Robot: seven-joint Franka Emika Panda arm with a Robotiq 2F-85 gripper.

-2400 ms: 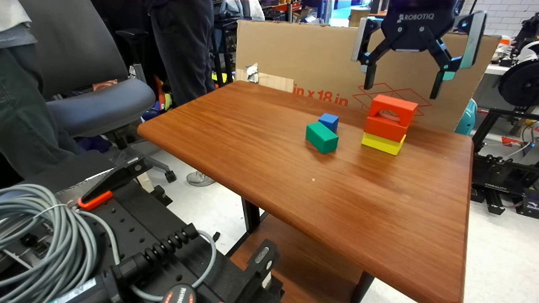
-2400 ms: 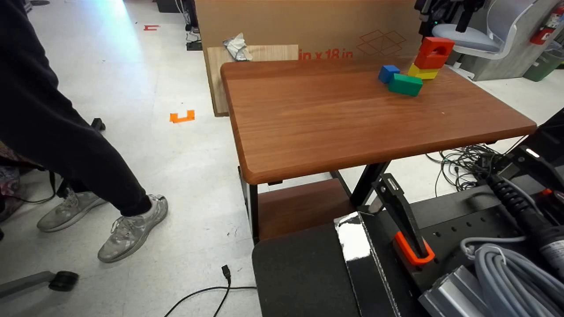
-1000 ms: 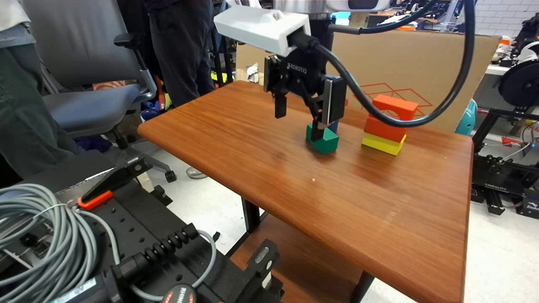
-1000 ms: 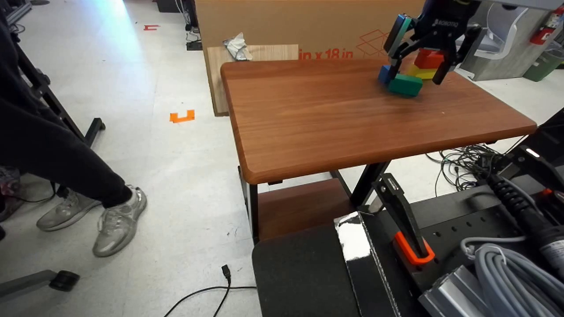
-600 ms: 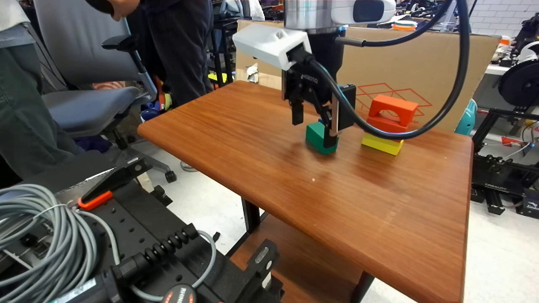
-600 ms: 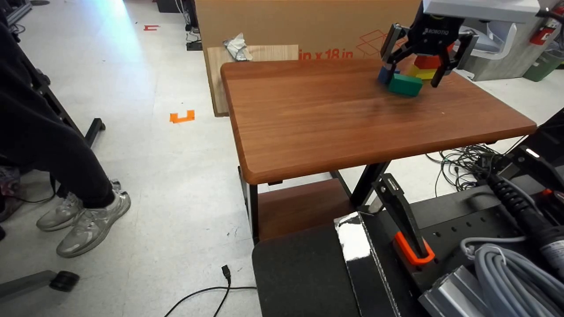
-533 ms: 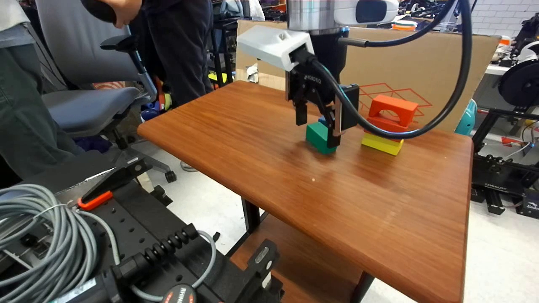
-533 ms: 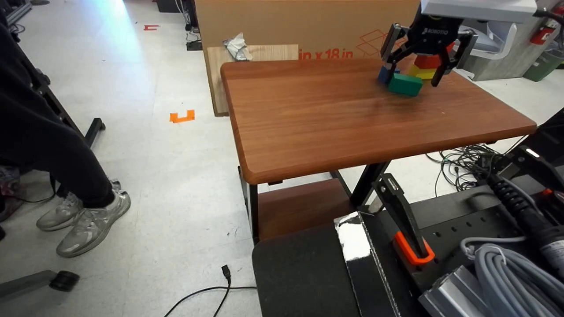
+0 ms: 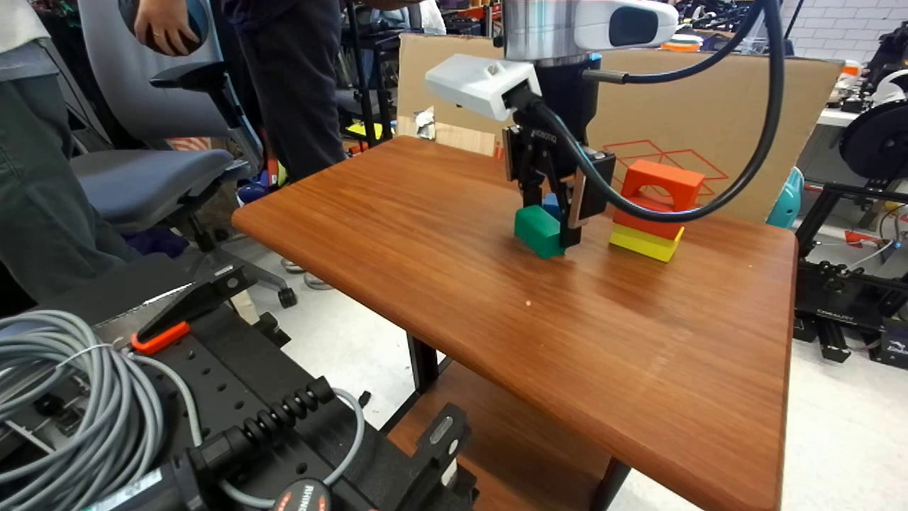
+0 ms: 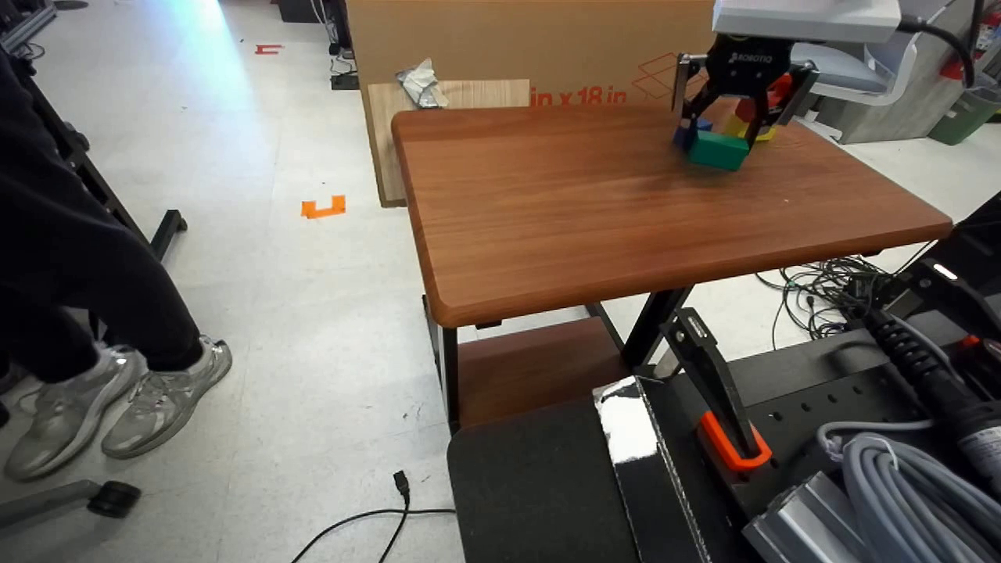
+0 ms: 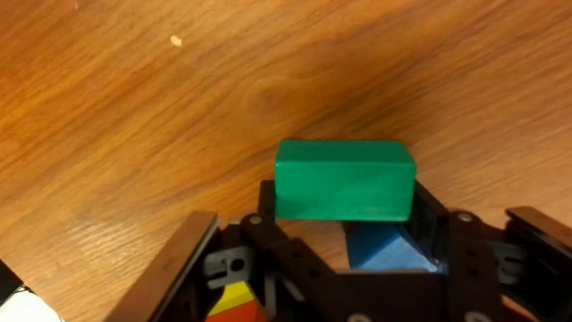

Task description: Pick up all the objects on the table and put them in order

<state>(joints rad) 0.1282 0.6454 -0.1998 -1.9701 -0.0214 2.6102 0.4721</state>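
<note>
My gripper (image 11: pixel 343 192) has its fingers (image 11: pixel 267 199) at both short ends of the green block (image 11: pixel 344 188), closing on it. The block sits on or just at the tabletop (image 10: pixel 563 203); any gap beneath cannot be told. Right behind it lies the blue cube (image 11: pixel 384 252), partly covered by the gripper in both exterior views. Beside them stands a stack: the yellow block (image 9: pixel 642 243) at the bottom, an orange-red block (image 9: pixel 663 228) on it, and an orange-red arch block (image 9: pixel 667 172) on top. My gripper (image 10: pixel 720 141) hides part of this stack in an exterior view.
A large cardboard box (image 9: pixel 624 92) stands upright along the table's far edge, behind the blocks. The arm's black cable (image 9: pixel 773 106) loops in front of the stack. A black cart (image 10: pixel 539 485) with coiled grey cable (image 9: pixel 92 397) borders the near side. A person (image 9: pixel 291 85) stands beyond the table.
My gripper has come down and across to the green block, and its fingers are drawing in from wide apart towards the block's ends. The stack has not moved.
</note>
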